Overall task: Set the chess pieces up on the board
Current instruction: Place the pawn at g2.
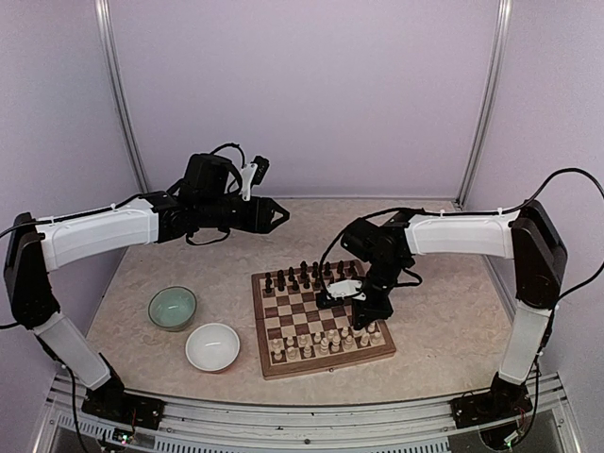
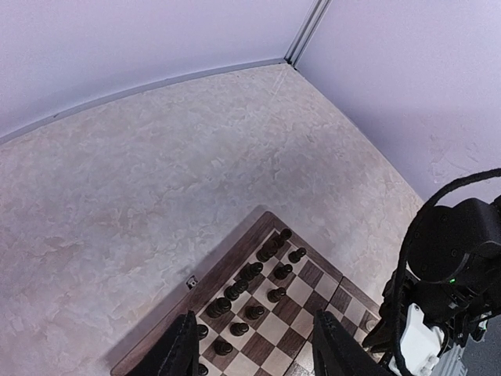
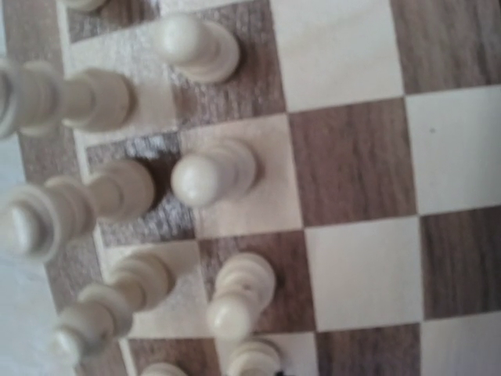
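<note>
Board (image 1: 326,364) centre of bench (image 1: 444,316), dark pieces (image 1: 307,276) far rows, cream pieces (image 1: 326,342) near rows. Right claw (image 1: 361,316) shut low over cream rows, hold unclear. Left claw (image 1: 280,216) open, empty, far left. Risk: right claw knocks crowded neighbours over.

Soft, even, bright light overall; the board (image 1: 300,316) and bowls (image 1: 173,323) throw only faint, short shadows on the bench (image 1: 444,311). Right wrist view is blurred, worst on the cream pieces (image 3: 47,219) at 9 o'clock. Left wrist view bows the wall seam (image 2: 156,84).
</note>
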Robot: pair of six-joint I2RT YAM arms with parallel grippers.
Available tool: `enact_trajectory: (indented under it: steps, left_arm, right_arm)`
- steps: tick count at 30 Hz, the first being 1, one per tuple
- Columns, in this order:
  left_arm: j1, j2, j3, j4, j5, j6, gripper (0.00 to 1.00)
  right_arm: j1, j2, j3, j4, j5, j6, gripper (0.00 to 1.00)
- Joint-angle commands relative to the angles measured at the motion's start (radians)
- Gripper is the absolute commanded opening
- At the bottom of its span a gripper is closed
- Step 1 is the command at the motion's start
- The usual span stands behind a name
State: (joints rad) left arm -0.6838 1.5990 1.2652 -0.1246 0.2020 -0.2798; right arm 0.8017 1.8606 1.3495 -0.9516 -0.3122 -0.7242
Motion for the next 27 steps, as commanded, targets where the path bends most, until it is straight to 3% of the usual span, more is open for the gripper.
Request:
enact_trajectory:
  steps: [1,14,27]
  left_arm:
    - [0.000,0.009,0.029,-0.003,0.004,0.013,0.50]
    - [0.000,0.007,0.029,-0.003,0.003,0.013,0.50]
    - [0.000,0.019,0.038,-0.016,0.006,0.020,0.50]
  right_arm:
    - [0.006,-0.009,-0.010,-0.023,0.007,-0.012,0.06]
    - [0.007,-0.021,-0.020,-0.020,0.030,-0.009,0.09]
    - [-0.031,-0.100,0.064,-0.055,-0.071,-0.026,0.30]
